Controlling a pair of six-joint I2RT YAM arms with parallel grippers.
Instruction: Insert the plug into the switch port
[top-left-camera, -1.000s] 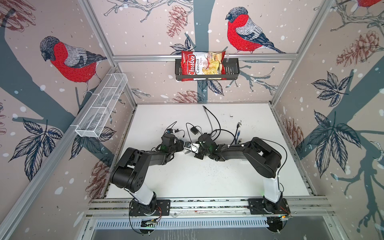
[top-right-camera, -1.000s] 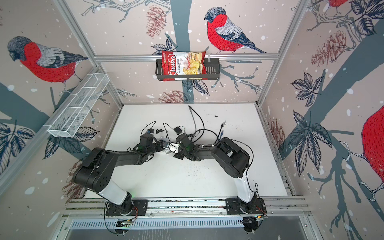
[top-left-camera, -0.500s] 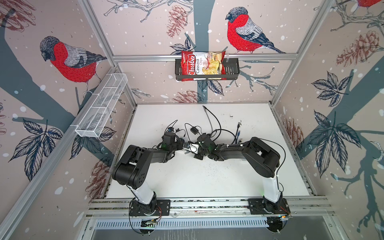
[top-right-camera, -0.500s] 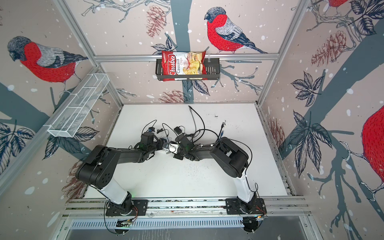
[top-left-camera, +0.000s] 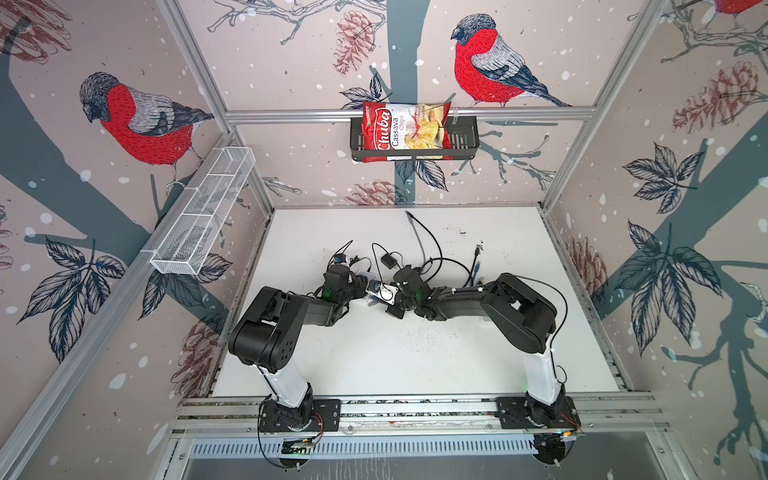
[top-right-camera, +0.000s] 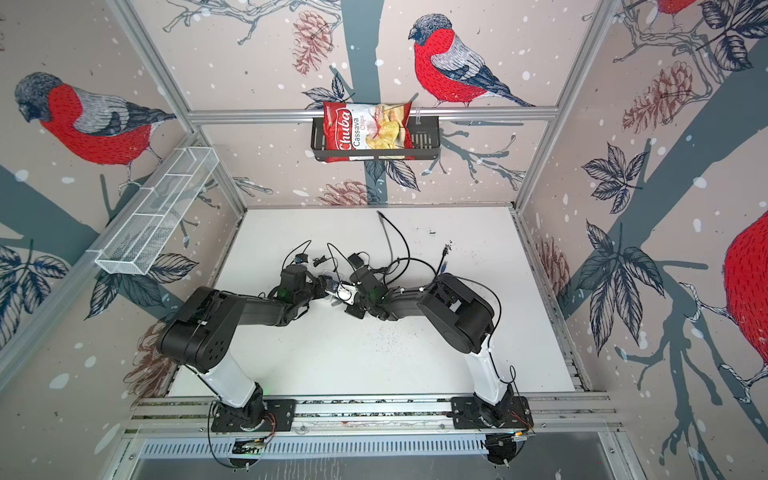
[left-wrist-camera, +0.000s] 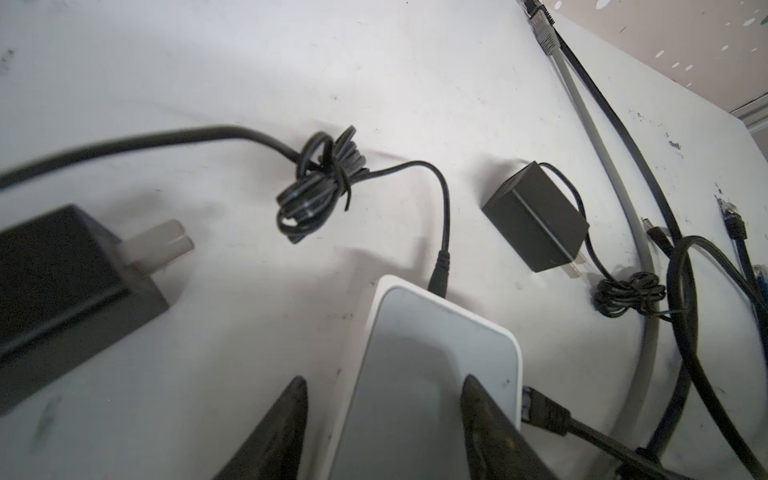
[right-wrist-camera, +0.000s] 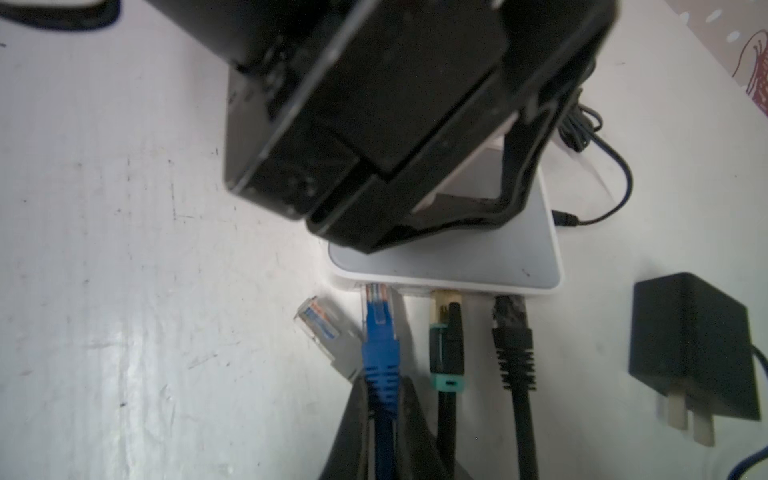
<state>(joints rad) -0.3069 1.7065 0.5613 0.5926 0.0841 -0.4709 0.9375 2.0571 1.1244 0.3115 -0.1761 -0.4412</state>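
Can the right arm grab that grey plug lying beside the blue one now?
Probably not yet: the right gripper is shut on the blue plug. The grey plug lies close and uncovered, once it lets go.

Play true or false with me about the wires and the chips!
1. The right claw holds the blue plug. True.
2. The chips bag lies on the table. False: it sits in the black basket.
3. The grey plug is inside the white switch. False: it lies loose beside the blue plug.
4. A black cable is plugged into the white switch. True.
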